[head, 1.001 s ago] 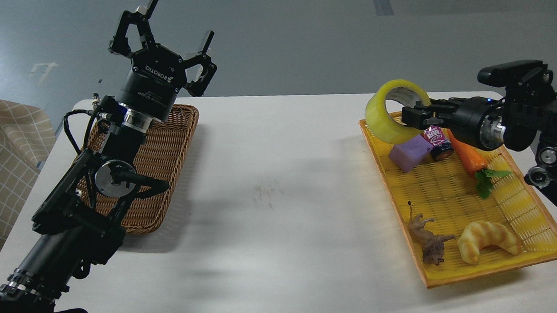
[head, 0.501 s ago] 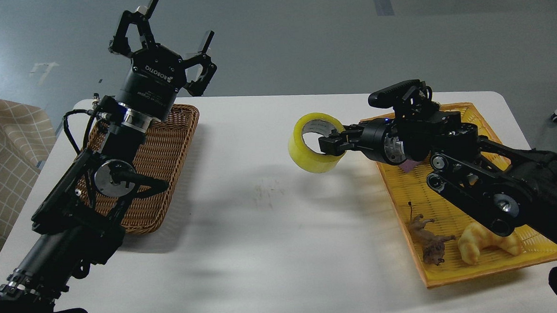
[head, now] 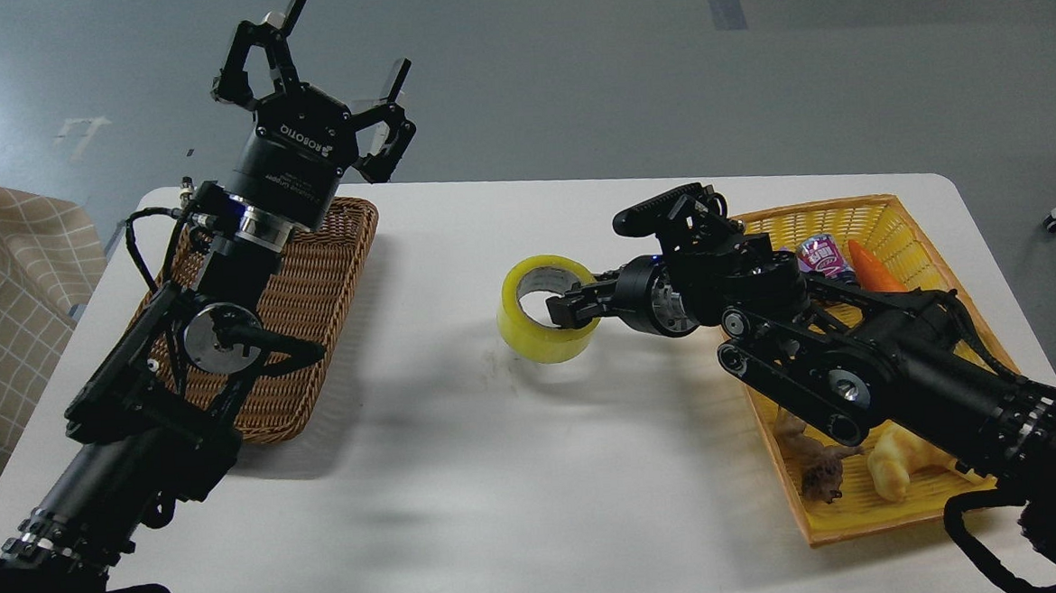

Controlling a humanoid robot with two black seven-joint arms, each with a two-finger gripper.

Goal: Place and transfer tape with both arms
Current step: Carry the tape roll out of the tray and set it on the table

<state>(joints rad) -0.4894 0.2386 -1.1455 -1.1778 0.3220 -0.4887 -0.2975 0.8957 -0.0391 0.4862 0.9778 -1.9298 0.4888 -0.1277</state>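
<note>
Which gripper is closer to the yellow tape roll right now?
Right. The right gripper grips the tape by its wall near the table's middle; the left gripper is open, raised over the wicker basket.

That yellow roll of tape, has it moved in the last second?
Yes. The tape, held by the right gripper, has gone left and down, from above the yellow tray to the middle of the white table.

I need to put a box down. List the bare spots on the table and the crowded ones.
Bare: the white table between the wicker basket and the yellow tray, in front of the tape, and the far strip behind it. Crowded: the tray, with can, carrot and toys under the right arm.
</note>
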